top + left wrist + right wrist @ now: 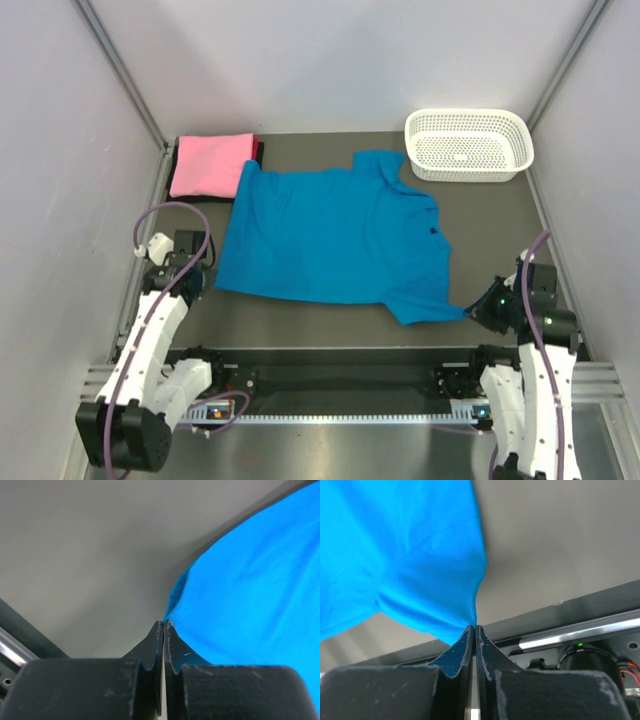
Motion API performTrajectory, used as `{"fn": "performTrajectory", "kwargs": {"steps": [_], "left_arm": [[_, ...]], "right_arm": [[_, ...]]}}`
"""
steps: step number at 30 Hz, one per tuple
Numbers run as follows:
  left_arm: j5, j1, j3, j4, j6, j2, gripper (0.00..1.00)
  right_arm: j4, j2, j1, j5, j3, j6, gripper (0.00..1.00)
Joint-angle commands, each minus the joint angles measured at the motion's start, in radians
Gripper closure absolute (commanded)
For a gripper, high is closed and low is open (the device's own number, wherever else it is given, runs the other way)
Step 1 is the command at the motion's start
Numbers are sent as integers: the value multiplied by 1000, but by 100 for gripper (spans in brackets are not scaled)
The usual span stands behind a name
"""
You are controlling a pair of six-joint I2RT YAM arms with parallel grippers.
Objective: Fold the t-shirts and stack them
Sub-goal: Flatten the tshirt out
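Note:
A blue t-shirt lies spread flat on the grey table. My left gripper is shut at the shirt's near left corner. In the left wrist view the gripper pinches the shirt's edge at its tips. My right gripper is shut on the near right corner. In the right wrist view the shirt is drawn taut into the closed gripper. A folded pink t-shirt lies at the far left on a darker folded garment.
A white mesh basket stands at the far right corner. White walls with metal rails enclose the table on three sides. A dark rail runs along the near edge between the arm bases.

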Motion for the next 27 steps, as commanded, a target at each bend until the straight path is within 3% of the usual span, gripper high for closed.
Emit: {"fn": "performTrajectory", "kwargs": {"steps": [1, 11, 27], "left_arm": [[-3, 1, -18, 84, -30, 55, 100], [-60, 1, 14, 124, -29, 133, 100], [-34, 1, 67, 137, -10, 133, 100]], "right_arm": [[98, 82, -10, 59, -18, -1, 100], [76, 63, -9, -39, -10, -34, 100], [-28, 32, 2, -4, 74, 30, 100]]}}
